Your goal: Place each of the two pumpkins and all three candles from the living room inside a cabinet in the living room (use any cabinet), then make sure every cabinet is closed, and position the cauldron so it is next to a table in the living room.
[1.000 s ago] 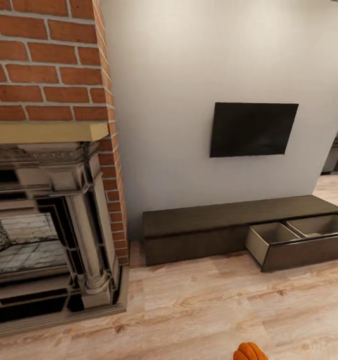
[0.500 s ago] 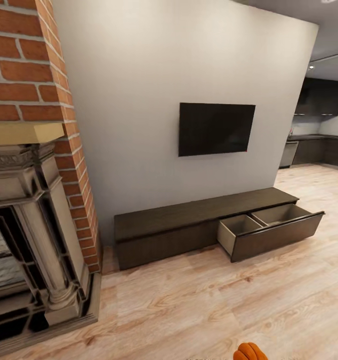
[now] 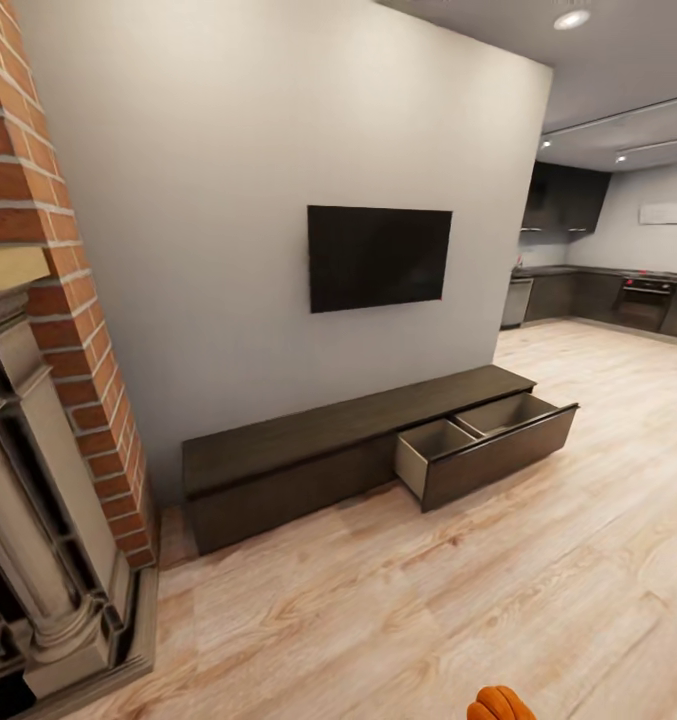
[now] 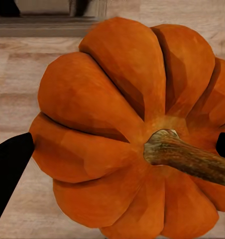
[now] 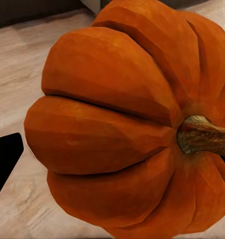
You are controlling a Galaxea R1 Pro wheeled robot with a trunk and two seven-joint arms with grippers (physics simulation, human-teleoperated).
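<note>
A ribbed orange pumpkin (image 4: 127,129) with a brown stem sits between the two black fingers (image 4: 8,172) of my left gripper (image 4: 117,157), which is shut on it. A second orange pumpkin (image 5: 122,129) is held the same way in my right gripper (image 5: 115,162), with one black finger (image 5: 4,159) at its side. The top of one pumpkin (image 3: 503,705) peeks over the bottom edge of the head view. The long dark cabinet (image 3: 288,460) runs along the grey wall, and its right drawer (image 3: 488,445) is pulled open with a pale, empty inside.
A red brick fireplace (image 3: 48,330) with a stone surround stands at the left. A black TV (image 3: 380,256) hangs over the cabinet. Light wood floor (image 3: 398,600) stretches between me and the cabinet. A dark kitchen (image 3: 608,290) opens at the far right.
The head camera has turned right: the fireplace has slid off to the left and the kitchen has come into view. The pumpkin stays at the bottom edge.
</note>
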